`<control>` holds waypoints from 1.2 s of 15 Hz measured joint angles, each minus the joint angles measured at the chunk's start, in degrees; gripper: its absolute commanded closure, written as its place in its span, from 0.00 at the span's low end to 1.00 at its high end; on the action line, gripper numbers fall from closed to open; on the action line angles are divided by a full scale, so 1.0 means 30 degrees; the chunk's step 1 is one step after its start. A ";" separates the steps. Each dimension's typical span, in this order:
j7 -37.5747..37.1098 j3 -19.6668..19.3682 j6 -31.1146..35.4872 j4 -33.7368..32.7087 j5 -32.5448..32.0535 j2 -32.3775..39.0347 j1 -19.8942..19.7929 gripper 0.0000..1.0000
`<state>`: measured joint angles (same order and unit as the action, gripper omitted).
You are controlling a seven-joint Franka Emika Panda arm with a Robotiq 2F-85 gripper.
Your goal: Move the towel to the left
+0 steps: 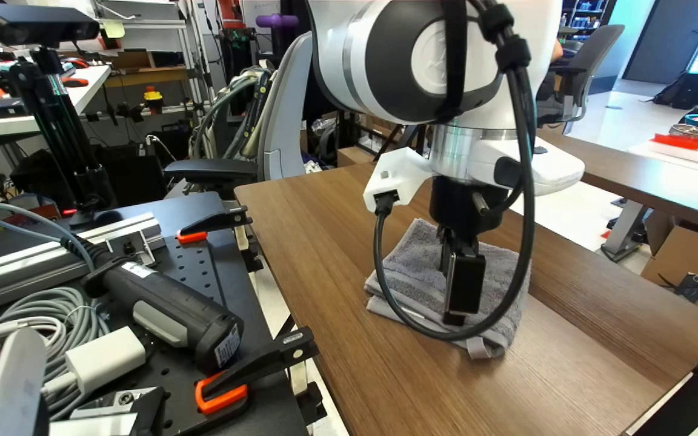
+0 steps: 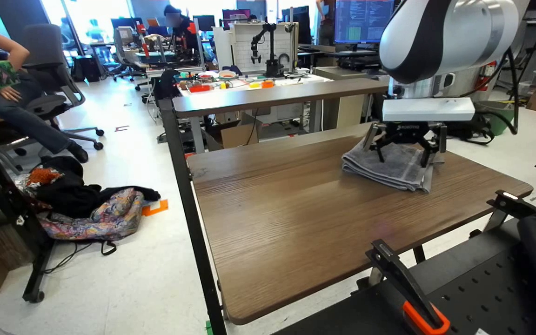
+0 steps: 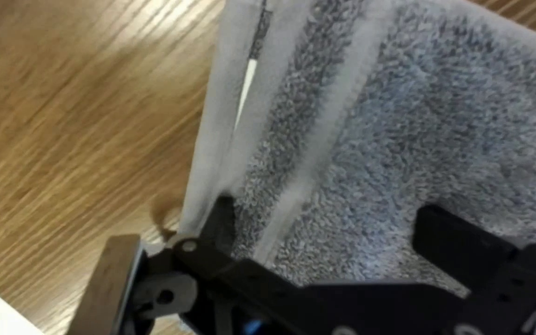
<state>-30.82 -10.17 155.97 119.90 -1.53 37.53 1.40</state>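
Note:
A folded grey towel (image 1: 412, 266) lies on the brown wooden table. It also shows in an exterior view (image 2: 365, 164), near the table's far right part, and it fills much of the wrist view (image 3: 389, 139). My gripper (image 2: 403, 163) points down over the towel with its two fingers spread apart. In the wrist view, the gripper (image 3: 326, 207) has one fingertip by the towel's banded edge and the other over its middle, with towel surface between. I cannot tell whether the fingertips press on the towel. In an exterior view the arm and cable hide part of the towel.
The wooden table (image 2: 286, 218) stretches away from the towel. A black perforated bench (image 1: 191, 272) adjoins it, with orange-handled clamps (image 1: 252, 369), a black handheld tool (image 1: 167, 315) and coiled cables. A dark upright post (image 2: 186, 204) stands at a table end. A loose cable hangs from the arm.

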 measured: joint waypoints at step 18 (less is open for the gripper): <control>-0.6866 0.0125 0.1132 -0.3431 0.1145 0.2685 0.6687 0.00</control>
<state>-51.42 -9.80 159.36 109.61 1.91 45.59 21.46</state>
